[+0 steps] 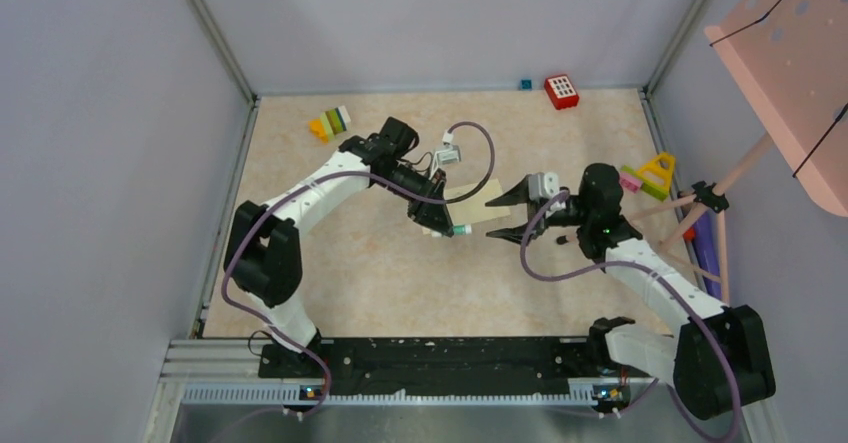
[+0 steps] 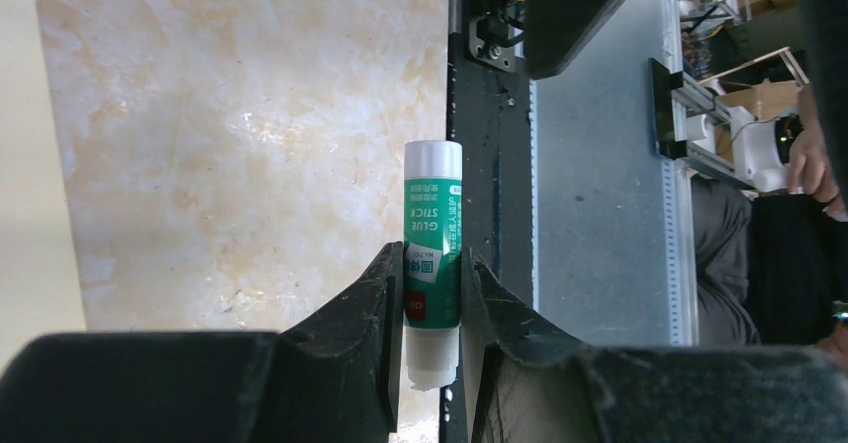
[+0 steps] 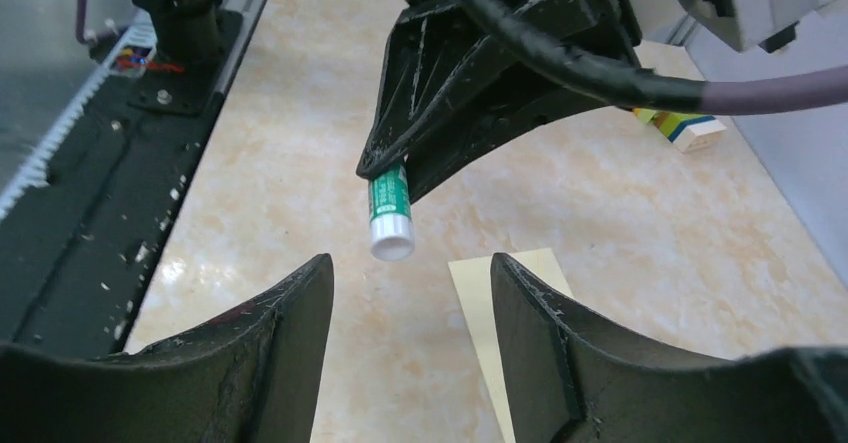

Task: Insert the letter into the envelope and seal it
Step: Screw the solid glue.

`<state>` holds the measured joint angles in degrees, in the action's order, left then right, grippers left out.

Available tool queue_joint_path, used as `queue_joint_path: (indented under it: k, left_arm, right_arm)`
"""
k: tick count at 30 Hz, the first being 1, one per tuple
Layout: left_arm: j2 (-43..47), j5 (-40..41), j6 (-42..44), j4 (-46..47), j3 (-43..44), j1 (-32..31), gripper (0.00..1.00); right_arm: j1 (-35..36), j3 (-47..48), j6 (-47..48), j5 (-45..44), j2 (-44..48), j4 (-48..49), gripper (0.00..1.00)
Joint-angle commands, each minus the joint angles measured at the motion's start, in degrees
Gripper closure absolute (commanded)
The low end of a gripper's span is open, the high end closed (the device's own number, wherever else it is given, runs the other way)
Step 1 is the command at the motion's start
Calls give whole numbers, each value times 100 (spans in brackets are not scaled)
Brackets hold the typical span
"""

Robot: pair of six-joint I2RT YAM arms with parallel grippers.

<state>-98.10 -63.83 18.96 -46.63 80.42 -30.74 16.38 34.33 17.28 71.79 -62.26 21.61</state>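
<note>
Left pincer (image 2: 432,258) clamps glue stick (image 2: 432,193); right pincer (image 3: 410,263) gapes near envelope (image 3: 475,293).

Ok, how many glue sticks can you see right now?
1. The glue stick is pinched in the left claw, held above the table beside the envelope. No other shows, though one could be hidden.

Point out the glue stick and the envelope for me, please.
glue stick (image 2: 432,243): left wrist view, on its green label.
envelope (image 3: 478,308): right wrist view, on the bare pale strip near its corner.
</note>
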Motion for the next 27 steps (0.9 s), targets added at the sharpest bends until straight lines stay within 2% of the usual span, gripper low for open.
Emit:
queue_joint_path:
  k: [1, 5, 19, 21, 24, 27]
  left_arm:
    - [-165, -609, 274, -351, 316, -2, 100]
    - [-282, -772, 304, -407, 340, -2, 100]
    - [-351, -819, 328, -446, 347, -2, 100]
    - [-322, -752, 354, -478, 362, -2, 100]
    - [-187, -482, 330, -433, 355, -1, 100]
    - [183, -17, 10, 47, 110, 3, 100]
  right_arm:
    - [258, -258, 1770, 254, -68, 413, 43]
    - [636, -117, 2989, 70, -100, -637, 45]
    - [889, -275, 2853, -226, -142, -261, 53]
    - [909, -265, 2624, -249, -180, -182, 53]
    - [907, -9, 1413, -415, -321, -75, 49]
    - [838, 665, 276, -91, -660, -875, 47]
